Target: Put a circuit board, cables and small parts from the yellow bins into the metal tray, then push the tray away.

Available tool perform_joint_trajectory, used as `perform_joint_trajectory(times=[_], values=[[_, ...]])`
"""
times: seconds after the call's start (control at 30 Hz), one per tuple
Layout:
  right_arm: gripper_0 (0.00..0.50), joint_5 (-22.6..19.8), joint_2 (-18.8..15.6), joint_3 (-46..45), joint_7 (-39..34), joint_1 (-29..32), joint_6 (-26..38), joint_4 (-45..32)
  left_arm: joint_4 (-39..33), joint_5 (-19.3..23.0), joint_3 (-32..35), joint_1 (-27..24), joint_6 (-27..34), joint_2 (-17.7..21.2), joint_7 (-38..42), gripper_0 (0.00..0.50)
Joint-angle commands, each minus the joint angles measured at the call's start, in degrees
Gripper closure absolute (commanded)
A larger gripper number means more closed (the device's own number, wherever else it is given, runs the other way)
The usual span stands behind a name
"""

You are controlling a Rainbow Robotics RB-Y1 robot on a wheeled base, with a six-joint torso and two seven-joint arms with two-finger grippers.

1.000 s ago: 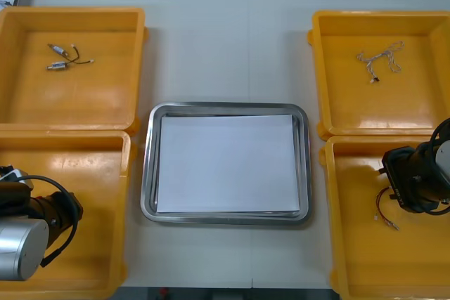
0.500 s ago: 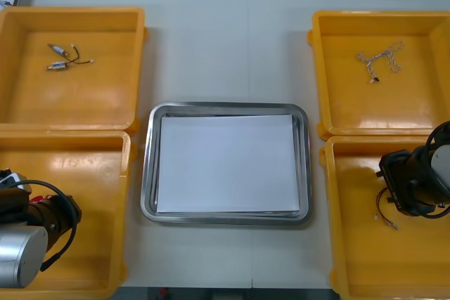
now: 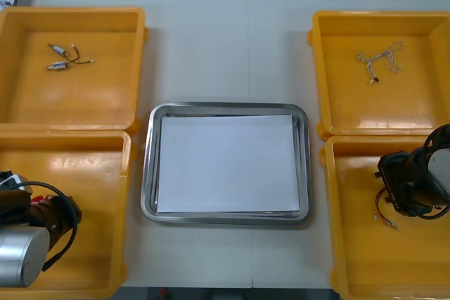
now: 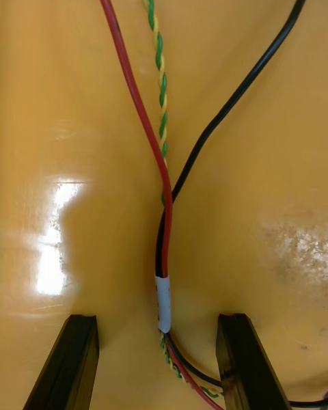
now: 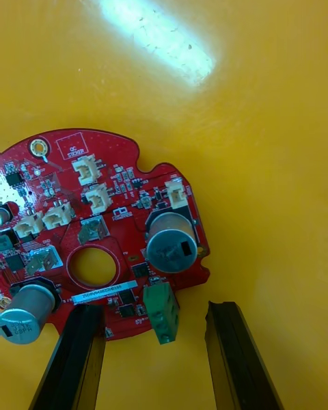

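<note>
Red, black and twisted wires of the cable (image 4: 166, 232) lie between the open fingers of our right gripper (image 4: 156, 321), in the near right bin (image 3: 373, 261). If we squeeze, a loose wire could slip out. Our left gripper (image 5: 154, 309), open too, sits over the edge of the circuit board (image 5: 123, 198); it might tip.

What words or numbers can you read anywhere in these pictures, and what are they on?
"QC STICKER": white print in a small box on the red circuit board, lying in a yellow bin at the open left pincer; the second word is faint.
White strip label near the board's hole: a small code of letters and numbers, only partly clear.
Cables at the open right pincer, and the metal tray: no text.
</note>
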Motion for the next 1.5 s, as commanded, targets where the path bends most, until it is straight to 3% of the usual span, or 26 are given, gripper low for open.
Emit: perform_joint_trajectory(times=[0.03, 0.07, 0.13, 0.2, 0.23, 0.33, 0.57, 0.93, 1.37, 1.5], values=[[0.105, 1.06, 0.59, 1.14, 1.4, 1.18, -0.82, 0.76, 0.63, -1.15, -0.17, 0.19, -1.34, -1.15, -3.3, 0.074], [0.183, 0.97, 0.51, 1.22, 1.4, 1.18, -0.82, 0.76, 0.63, -1.15, -0.17, 0.19, -1.34, -1.24, -3.3, 0.079], [0.408, 0.88, 0.51, 1.14, 1.58, 1.09, -0.82, 0.76, 0.71, -1.23, 0.0, 0.11, -1.34, -1.15, -3.3, 0.106], [0.491, 0.88, 0.51, 1.22, 1.84, 0.83, -0.82, 0.76, 0.71, -1.23, 0.0, 0.11, -1.34, -1.15, -3.3, 0.163], [0.5, 0.88, 0.59, 1.22, 1.93, 0.83, -0.82, 0.76, 0.71, -1.32, 0.0, 0.11, -1.34, -1.15, -3.3, 0.181], [0.5, 0.79, 0.51, 1.22, 2.11, 0.39, -0.56, 0.76, 0.71, -1.32, 0.0, 0.11, -1.34, -1.15, -3.3, 0.237], [0.5, 0.79, 0.51, 0.7, 2.55, -1.37, 1.02, 0.5, 0.71, -1.32, 0.09, 0.11, -1.61, -1.15, -3.3, 0.495], [0.5, 2.38, 0.51, -1.59, 2.81, -4.62, 9.29, -4.6, 0.63, -0.97, 0.18, 0.11, -1.61, -0.45, -4.0, 0.5], [0.5, 0.79, 0.51, -6.07, 4.13, -4.62, 16.49, -11.55, -2.36, 2.99, 0.35, -1.56, 0.24, 5.7, -5.06, 0.5], [0.5, 0.27, 0.51, -7.74, 5.09, -4.71, 19.66, -14.09, -3.59, 6.15, 1.5, -2.44, 1.56, 7.9, -6.29, 0.5]])
